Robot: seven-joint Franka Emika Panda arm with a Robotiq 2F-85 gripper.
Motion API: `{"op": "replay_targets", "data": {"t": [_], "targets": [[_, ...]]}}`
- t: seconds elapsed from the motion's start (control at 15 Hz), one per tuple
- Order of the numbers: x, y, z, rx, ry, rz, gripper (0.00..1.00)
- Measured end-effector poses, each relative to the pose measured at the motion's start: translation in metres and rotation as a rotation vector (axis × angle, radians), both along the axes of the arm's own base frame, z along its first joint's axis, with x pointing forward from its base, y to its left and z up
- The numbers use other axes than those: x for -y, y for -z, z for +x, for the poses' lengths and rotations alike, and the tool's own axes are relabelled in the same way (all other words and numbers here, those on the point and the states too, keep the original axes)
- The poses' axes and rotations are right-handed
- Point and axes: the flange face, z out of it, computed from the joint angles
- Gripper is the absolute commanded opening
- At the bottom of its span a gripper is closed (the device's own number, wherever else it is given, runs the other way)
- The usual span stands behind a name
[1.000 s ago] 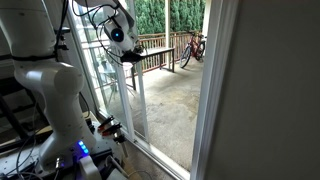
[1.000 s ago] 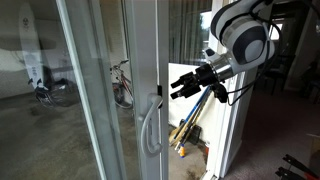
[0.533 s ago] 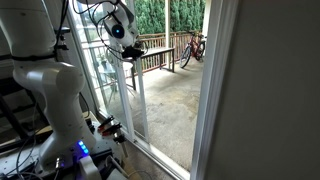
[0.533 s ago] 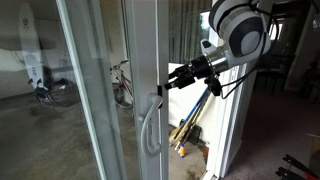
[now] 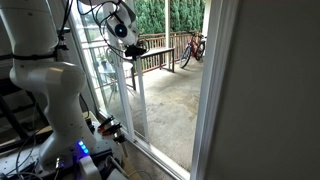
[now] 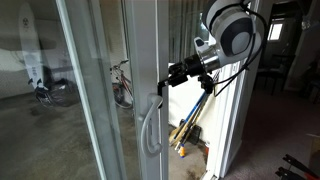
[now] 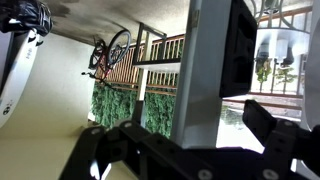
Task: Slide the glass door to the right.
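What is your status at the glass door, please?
Claw open, at the edge stile of the glass door, just above the handle. Door part open. Nothing seen in its path.

Arm (image 6: 232, 28) outstretched, end effector (image 6: 166, 83) jaws parted.

The rounded white arm (image 5: 48, 85) ends in a black hand (image 6: 167, 81)

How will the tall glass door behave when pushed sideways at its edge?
Probably stiff: the tall white-framed glass door looks like one rigid panel, so it should slide whole rather than flex. Likely heavy, given so much glass, so expect resistance at the start. Its smooth white frame may let the fingers slip; the curved white handle might give a surer catch.
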Motion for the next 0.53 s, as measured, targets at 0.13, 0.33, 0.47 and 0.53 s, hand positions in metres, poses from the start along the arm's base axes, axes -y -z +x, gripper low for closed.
{"op": "replay_targets", "data": {"t": [0.13,0.33,0.47,0.53], "targets": [[-0.009,-0.003,0.006,0.012,-0.006,0.002,1.0],[-0.018,-0.007,0.015,0.034,-0.004,-0.012,1.0],[-0.019,-0.006,0.014,0.036,0.004,-0.036,1.0],[-0.019,-0.004,0.013,0.035,0.008,-0.052,1.0]]}}
